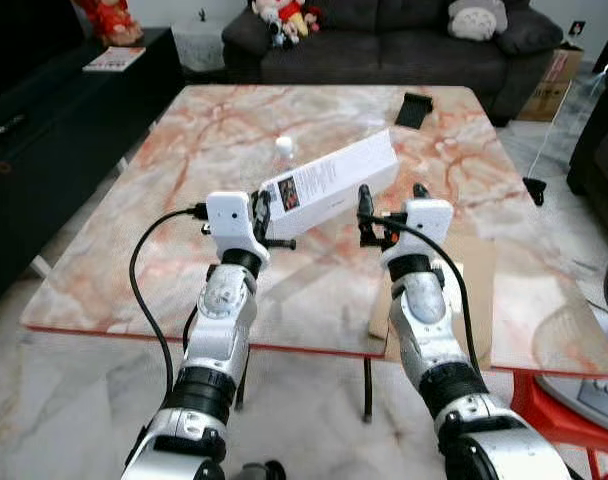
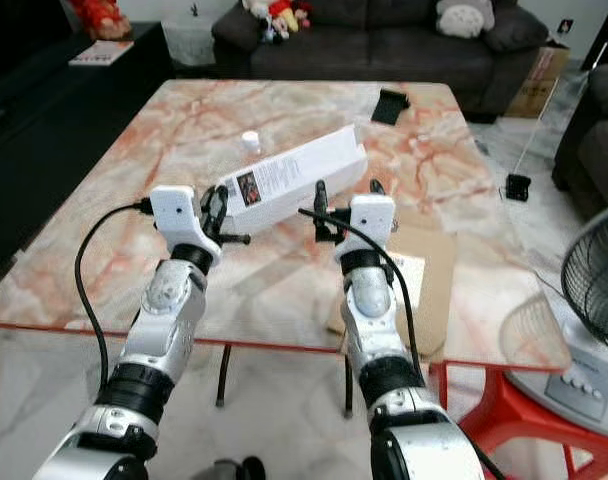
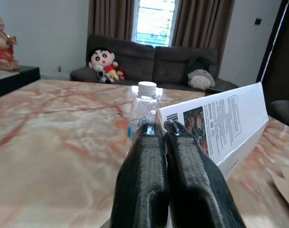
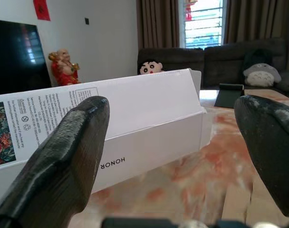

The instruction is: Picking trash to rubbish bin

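table (image 1: 184, 210): square top, marble look with pink-orange veins, thin dark legs
box (image 1: 334, 182): long, white, printed label on its near end; held slantwise above the table's middle
bottle (image 3: 143, 107): clear plastic, white cap, upright just behind the box
black thing (image 1: 414, 110): flat, at the far edge toward the sofa
cardboard (image 1: 474, 290): flat sheet at the near right edge
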Robot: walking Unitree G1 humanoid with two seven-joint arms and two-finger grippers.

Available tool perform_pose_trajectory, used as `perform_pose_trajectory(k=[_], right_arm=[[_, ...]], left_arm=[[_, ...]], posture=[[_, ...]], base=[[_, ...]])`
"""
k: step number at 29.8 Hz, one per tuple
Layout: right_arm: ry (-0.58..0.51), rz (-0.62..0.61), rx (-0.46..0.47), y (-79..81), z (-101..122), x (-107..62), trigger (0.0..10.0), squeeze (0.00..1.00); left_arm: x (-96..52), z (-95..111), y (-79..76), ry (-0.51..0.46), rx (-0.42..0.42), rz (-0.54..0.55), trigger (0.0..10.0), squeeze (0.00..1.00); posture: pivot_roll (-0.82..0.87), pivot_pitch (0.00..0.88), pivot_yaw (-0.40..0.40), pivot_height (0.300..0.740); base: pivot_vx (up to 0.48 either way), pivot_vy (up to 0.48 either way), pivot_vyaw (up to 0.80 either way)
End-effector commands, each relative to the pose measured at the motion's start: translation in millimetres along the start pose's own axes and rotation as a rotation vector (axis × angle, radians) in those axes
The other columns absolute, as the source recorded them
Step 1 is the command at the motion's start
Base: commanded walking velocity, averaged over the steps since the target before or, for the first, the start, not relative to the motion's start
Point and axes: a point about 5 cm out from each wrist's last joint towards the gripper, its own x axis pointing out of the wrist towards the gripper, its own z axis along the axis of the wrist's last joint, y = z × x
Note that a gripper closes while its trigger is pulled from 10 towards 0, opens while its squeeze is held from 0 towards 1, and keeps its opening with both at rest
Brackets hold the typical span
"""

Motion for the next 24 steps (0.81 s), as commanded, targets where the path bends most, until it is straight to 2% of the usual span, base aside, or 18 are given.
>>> perform_pose_trajectory(k=[1, 24], right_arm=[[0.004, 0.009, 0.006, 2.5, 0.0, 0.5, 10.0, 0.00], [0.013, 0.012, 0.003, 2.1, -1.2, 0.1, 10.0, 0.00]], left_arm=[[2.3, 4.2, -1.5, -0.018, 0.017, -0.019, 10.0, 0.00], [1.8, 3.3, 1.1, -0.016, 0.015, -0.011, 10.0, 0.00]], posture=[[0.03, 0.000, 0.046, 0.740], [0.03, 0.000, 0.041, 0.740]], base=[[-0.266, 0.000, 0.00], [-0.254, 0.000, 0.00]])
